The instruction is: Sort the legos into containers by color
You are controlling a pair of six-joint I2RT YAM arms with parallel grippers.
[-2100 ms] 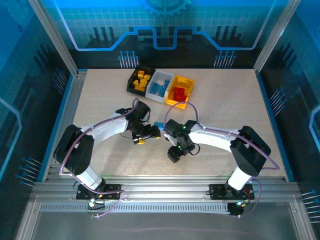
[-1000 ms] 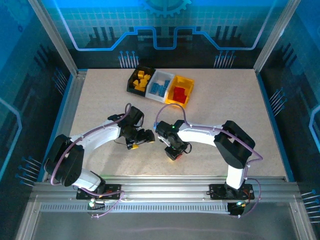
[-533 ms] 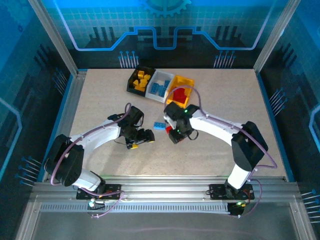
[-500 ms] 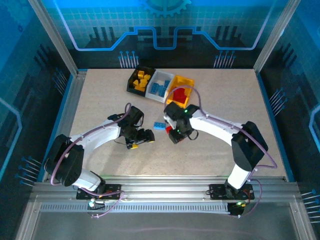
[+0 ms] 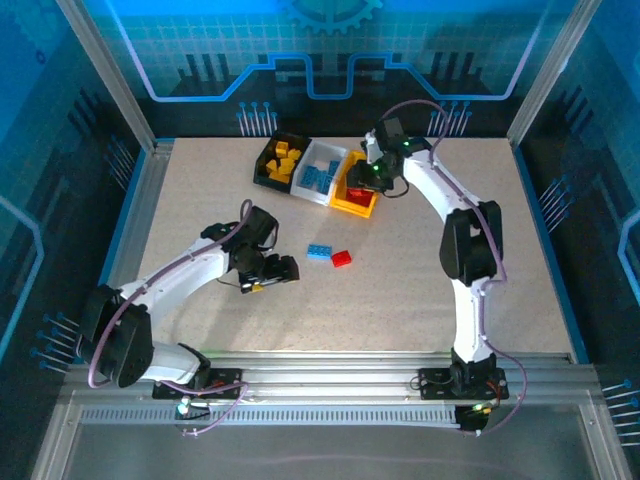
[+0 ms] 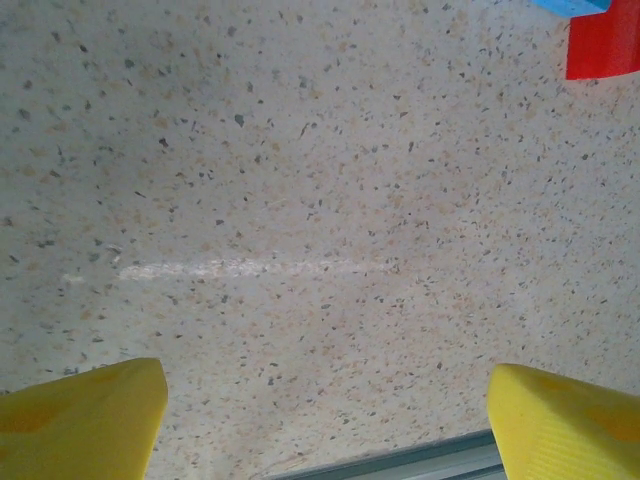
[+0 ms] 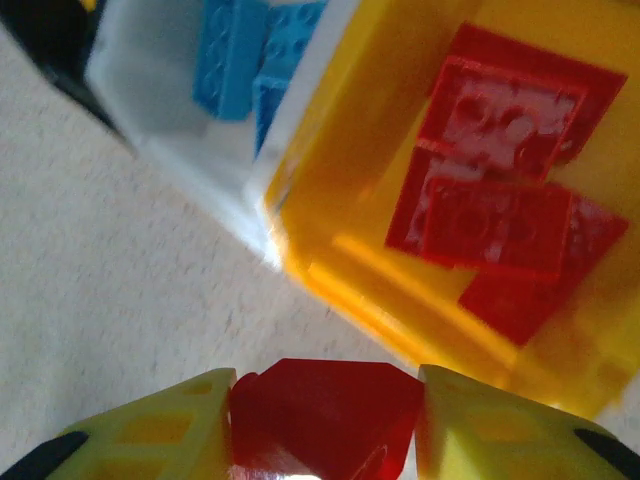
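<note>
Top external view has the right hand [image 5: 373, 177] up at the row of bins in the upper middle of the frame, right at the yellow-orange bin [image 5: 350, 207]. Right wrist view settles the grip: it's clamped on a red lego [image 7: 325, 415], pinched between both yellow fingers [image 7: 150, 435] at the bottom of the frame, just by that bin's edge. The bin has a pile of red bricks [image 7: 500, 180] in it. The white bin [image 7: 150, 90] next door at upper left holds blue bricks [image 7: 245, 55]. The black bin [image 5: 262, 172] at the left end of the row has yellow bricks [image 5: 285, 158]. The left hand [image 5: 272, 274] sits low, left of centre, spread wide and released, with just bare worktop [image 6: 300, 200] between its fingers. A loose blue lego [image 5: 319, 251] and a loose red lego [image 5: 342, 258] lie right next to each other mid-frame, just right of the left hand.
</note>
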